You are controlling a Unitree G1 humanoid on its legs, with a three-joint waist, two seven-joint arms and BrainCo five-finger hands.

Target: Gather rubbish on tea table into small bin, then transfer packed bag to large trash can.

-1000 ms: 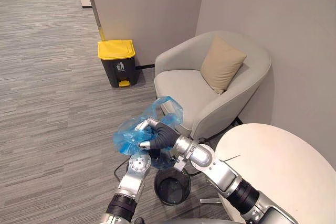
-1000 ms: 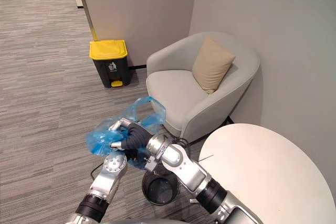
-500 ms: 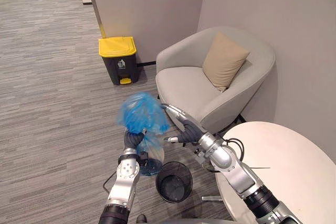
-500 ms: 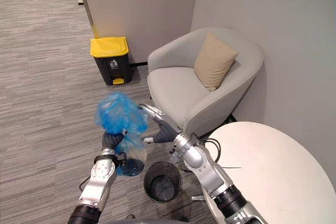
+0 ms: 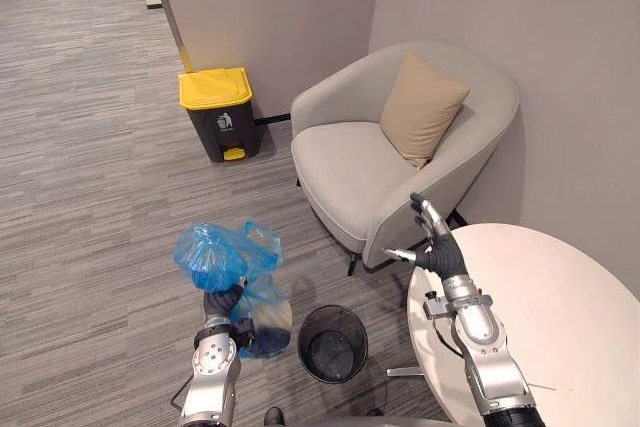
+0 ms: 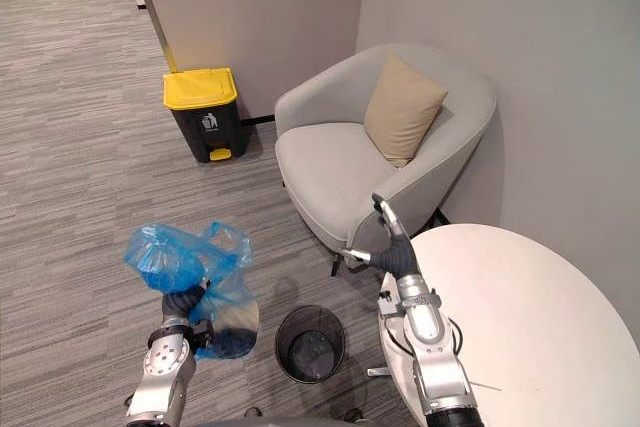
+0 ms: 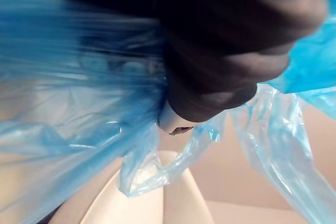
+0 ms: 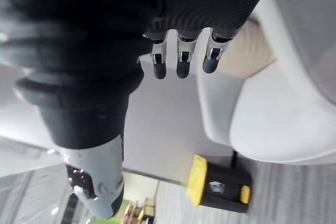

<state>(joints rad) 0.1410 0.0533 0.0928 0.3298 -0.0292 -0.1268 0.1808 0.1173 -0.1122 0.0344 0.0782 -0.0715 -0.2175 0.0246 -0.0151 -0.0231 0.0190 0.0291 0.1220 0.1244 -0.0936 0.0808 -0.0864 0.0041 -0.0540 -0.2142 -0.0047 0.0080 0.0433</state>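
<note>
Blue plastic film, thin and slack: the bag point(image 5: 228, 262) will likely crumple and slide in a grip. It looks light, with a little rubbish weighing down its belly. The left robot hand point(image 5: 222, 304) has its fingers curled round the gathered neck. The loose top billows above it and the belly hangs below, just beside the small bin point(image 5: 333, 342) and, as far as I can tell, off the floor. The neck seems the right place to hold; pinching the film elsewhere risks a tear or a spill. The right robot hand point(image 5: 432, 239) hovers over the table point(image 5: 560, 327) edge, fingers straight, holding nothing. The large can point(image 5: 218, 112) stands well apart by the wall.
</note>
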